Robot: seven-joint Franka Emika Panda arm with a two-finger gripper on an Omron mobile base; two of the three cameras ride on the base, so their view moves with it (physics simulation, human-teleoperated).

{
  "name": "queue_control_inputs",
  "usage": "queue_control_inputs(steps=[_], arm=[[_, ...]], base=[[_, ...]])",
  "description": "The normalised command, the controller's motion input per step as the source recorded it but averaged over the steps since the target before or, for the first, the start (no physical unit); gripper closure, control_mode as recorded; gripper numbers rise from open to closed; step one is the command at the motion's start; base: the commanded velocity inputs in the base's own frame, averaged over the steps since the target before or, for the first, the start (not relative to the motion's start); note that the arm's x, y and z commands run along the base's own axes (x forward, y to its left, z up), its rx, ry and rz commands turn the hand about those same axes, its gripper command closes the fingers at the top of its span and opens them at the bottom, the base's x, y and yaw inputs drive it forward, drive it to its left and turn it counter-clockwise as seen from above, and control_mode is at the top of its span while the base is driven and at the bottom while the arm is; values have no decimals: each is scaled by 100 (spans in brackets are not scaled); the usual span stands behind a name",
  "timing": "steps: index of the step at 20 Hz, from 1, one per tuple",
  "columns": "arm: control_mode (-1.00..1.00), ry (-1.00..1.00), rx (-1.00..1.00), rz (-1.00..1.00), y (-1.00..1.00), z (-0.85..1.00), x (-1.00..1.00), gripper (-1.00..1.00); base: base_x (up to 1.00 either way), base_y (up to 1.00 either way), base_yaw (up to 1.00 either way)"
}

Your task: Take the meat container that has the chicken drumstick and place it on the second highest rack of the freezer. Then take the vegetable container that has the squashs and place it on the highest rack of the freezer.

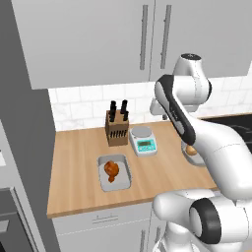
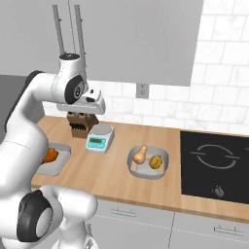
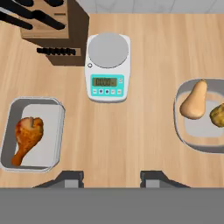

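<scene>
- The kitchen scale (image 3: 108,68) sits on the wooden desk (image 3: 144,127) and serves as the landmark; it is white with a round grey pan and a teal display panel
- The meat container (image 3: 31,133), a grey rectangular tray, lies on the desk on the nearer side of the scale and off towards the tall grey appliance (image 1: 24,147) that closes the desk's end in the left base view; it is apart from the scale, with bare wood between them
- The chicken drumstick (image 3: 27,138) lies inside that tray, glossy orange-brown, fat end towards the scale's side of the desk, thin end pointing away from it
- The vegetable container (image 2: 149,163), a grey rounded tray, stands on the opposite side of the scale, between the scale and the black cooktop (image 2: 216,165); it is well apart from the scale
- The squashs rest inside it: a pale tan, pear-shaped one (image 2: 140,154) nearer the scale, a rounder yellow-brown one (image 2: 155,161) on the far side from the scale
- A wooden knife block (image 1: 116,128) with black handles stands just beside the scale, towards the tiled wall
- The end effector (image 3: 112,177) hangs above the desk, looking down on the bare wood in front of the scale, between the two trays; its jaws stand parted and released, nothing between them, touching neither tray
</scene>
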Motion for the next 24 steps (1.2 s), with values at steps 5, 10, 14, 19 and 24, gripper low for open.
queue_control_inputs(steps=[5, 10, 14, 19, 24], arm=[[-100, -1, 0, 0, 2, 0, -17, -100], [-100, 2, 0, 0, 45, -7, -30, -100], [-100, 12, 0, -13, 94, -27, 0, -100], [-100, 23, 0, -32, 97, -49, 0, -100], [-100, 23, 0, -51, 82, -69, -17, -100]], base=[[0, 0, 0], [0, 0, 0], [0, 0, 0], [0, 0, 0], [0, 0, 0]])
